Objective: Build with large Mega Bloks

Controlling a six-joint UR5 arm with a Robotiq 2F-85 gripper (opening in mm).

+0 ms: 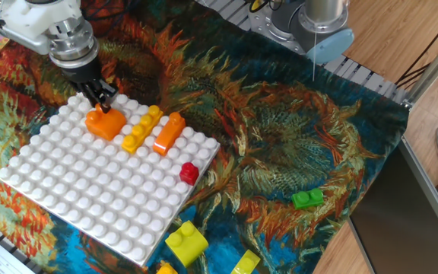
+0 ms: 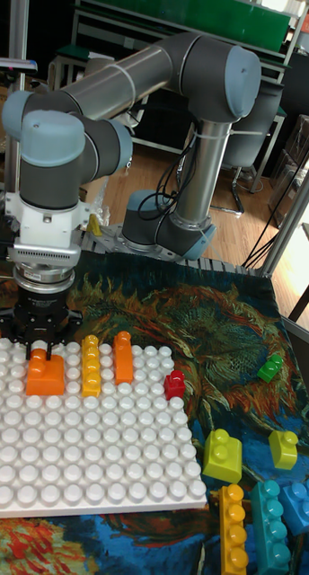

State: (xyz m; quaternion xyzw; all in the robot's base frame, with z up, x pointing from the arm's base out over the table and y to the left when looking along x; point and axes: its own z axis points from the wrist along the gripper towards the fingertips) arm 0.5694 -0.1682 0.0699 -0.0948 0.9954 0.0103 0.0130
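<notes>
A chunky orange brick (image 1: 105, 122) (image 2: 45, 375) sits on the white studded baseplate (image 1: 90, 190) (image 2: 101, 449) near its far left corner. My gripper (image 1: 97, 100) (image 2: 41, 347) comes straight down on it, fingers closed around its raised stud. To the brick's right, a yellow bar (image 1: 141, 128) (image 2: 91, 366) and an orange bar (image 1: 168, 133) (image 2: 124, 357) stand side by side on the plate. A small red brick (image 1: 188, 173) (image 2: 174, 384) rests at the plate's right edge.
Loose on the patterned cloth: a green brick (image 1: 307, 199) (image 2: 270, 367), two yellow-green bricks (image 1: 185, 242) (image 2: 223, 454) (image 2: 282, 447), a yellow-orange bar (image 2: 232, 530) and teal bricks (image 2: 271, 530). The arm's base (image 1: 322, 19) stands at the far edge.
</notes>
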